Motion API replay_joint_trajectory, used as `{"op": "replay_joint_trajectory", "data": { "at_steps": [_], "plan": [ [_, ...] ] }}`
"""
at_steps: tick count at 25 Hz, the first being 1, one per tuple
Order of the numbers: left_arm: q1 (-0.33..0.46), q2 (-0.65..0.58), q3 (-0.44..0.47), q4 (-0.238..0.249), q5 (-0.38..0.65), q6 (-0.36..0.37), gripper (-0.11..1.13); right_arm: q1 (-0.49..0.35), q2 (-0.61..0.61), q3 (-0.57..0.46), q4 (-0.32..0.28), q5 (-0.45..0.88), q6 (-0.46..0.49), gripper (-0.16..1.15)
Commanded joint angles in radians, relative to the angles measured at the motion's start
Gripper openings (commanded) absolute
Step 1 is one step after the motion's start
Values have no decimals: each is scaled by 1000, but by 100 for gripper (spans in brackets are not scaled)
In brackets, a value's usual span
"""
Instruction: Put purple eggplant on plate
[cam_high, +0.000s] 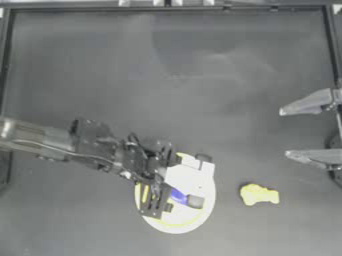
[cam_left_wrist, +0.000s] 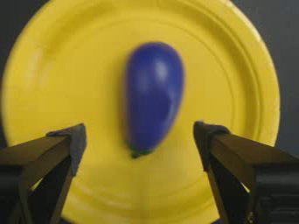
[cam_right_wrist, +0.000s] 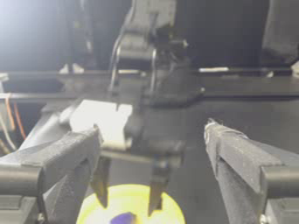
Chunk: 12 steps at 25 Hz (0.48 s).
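The purple eggplant (cam_left_wrist: 153, 96) lies on the plate (cam_left_wrist: 58, 87), its small green stem end pointing toward my left wrist camera. My left gripper (cam_left_wrist: 140, 144) hovers over it, open, with one jaw on each side and neither touching it. From above, the left gripper (cam_high: 157, 207) sits over the left part of the plate (cam_high: 180, 220), with the eggplant (cam_high: 179, 196) just to its right. In the right wrist view the plate (cam_right_wrist: 134, 205) glows yellow below the left arm's hanging fingers (cam_right_wrist: 102, 188). My right gripper (cam_high: 294, 132) is parked open at the table's right edge.
A lumpy yellow object (cam_high: 258, 194) lies on the table to the right of the plate. A raised frame (cam_high: 167, 7) runs along the table's far edge and sides.
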Motion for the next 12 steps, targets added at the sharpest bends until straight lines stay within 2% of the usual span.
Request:
{"op": "replay_joint_trajectory", "data": {
  "at_steps": [1, 12],
  "plan": [
    [12, -130, -8, 31, 21, -3, 99, 0, 3, -11, 3, -5, -2, 100],
    [34, -282, 69, 48, 15, -12, 98, 2, 3, -11, 3, -3, -2, 100]
  ]
}}
